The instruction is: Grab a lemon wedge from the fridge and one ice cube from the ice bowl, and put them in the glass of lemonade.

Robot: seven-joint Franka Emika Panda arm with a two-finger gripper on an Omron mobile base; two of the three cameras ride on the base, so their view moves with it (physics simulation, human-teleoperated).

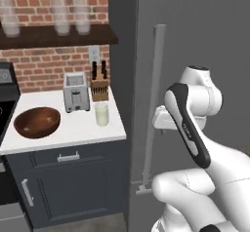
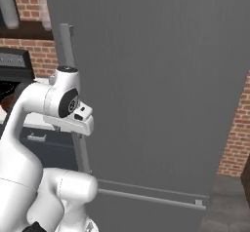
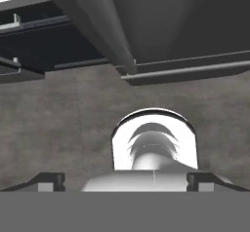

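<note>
The tall dark grey fridge [image 1: 195, 41] stands with its door shut, so the lemon wedge is hidden. Its long pale vertical handle [image 1: 155, 99] runs down the door's left edge. My gripper [image 3: 125, 180] is open, with nothing between the dark fingertips [image 3: 46, 181]. In the hand view the handle bar [image 3: 93, 21] crosses slantwise above them. My white hand [image 1: 163, 119] sits right beside the handle at mid height. On the white counter stand the dark wooden ice bowl [image 1: 37, 122] and the glass of lemonade [image 1: 101, 114]. No ice cube can be made out in the bowl.
A toaster [image 1: 76, 92] and a knife block [image 1: 100, 86] stand behind the glass. Above them, a dark shelf [image 1: 58, 37] carries frosted jars. A black stove [image 1: 6, 94] borders the counter on the left. A horizontal bar handle [image 2: 146, 197] crosses the fridge's lower section.
</note>
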